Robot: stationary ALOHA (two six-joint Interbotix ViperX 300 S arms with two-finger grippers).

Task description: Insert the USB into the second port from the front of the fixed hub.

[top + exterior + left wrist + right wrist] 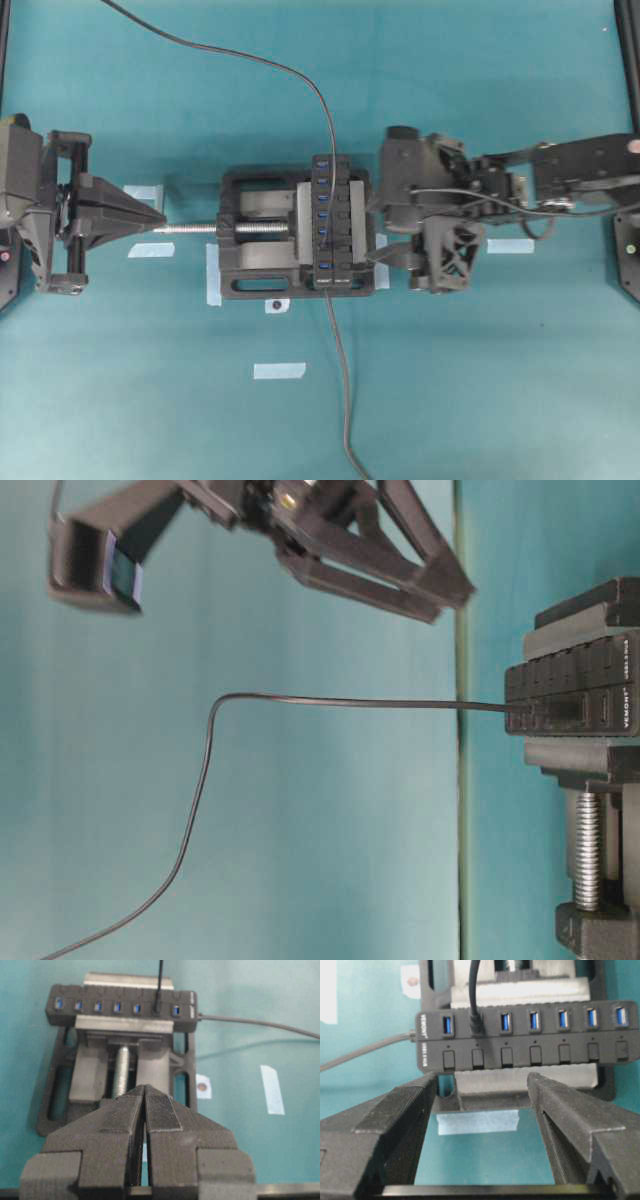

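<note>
Faintly, perhaps "VEMONT" on the fixed hub (530,1035), the USB (476,1022) plugged in; right hand (482,1105) wide, left hand (145,1110) closed.

A robotics lab bench: a plain teal table (480,400) with a black vise (255,245) fixed at its middle, clamping a USB hub (335,225). Strips of pale tape (279,371) mark spots around the vise, and a robot arm (570,175) reaches in from each side of it
</note>
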